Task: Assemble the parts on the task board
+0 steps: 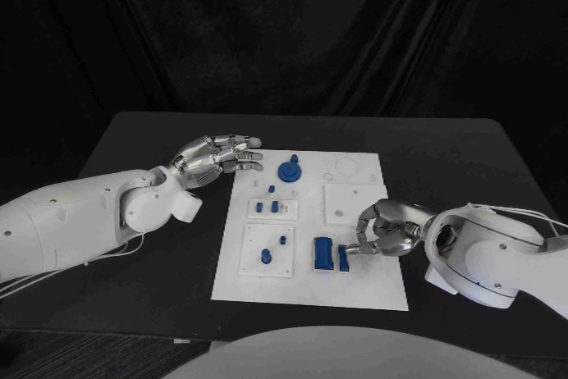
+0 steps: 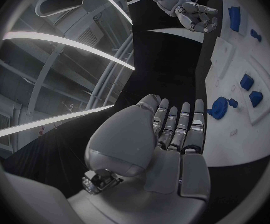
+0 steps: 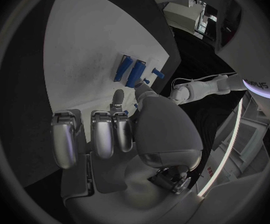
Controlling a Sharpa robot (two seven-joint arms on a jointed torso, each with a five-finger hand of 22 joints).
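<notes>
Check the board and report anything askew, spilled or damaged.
Nothing stands out. The task board lies flat on the table, the blue parts sit on it, and no breakage is visible. The right hand hovers over the board's right side.

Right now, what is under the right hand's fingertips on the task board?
The right hand curls over the task board beside two upright blue parts. Whether its fingers touch or hold the narrower part is hidden.

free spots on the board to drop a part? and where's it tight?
Bare: the near strip of the task board below the two upright blue blocks, and the far right corner beyond the round recess. Crowded: the middle column of blue parts, plus the right hand over the board's right edge beside the blocks.
</notes>
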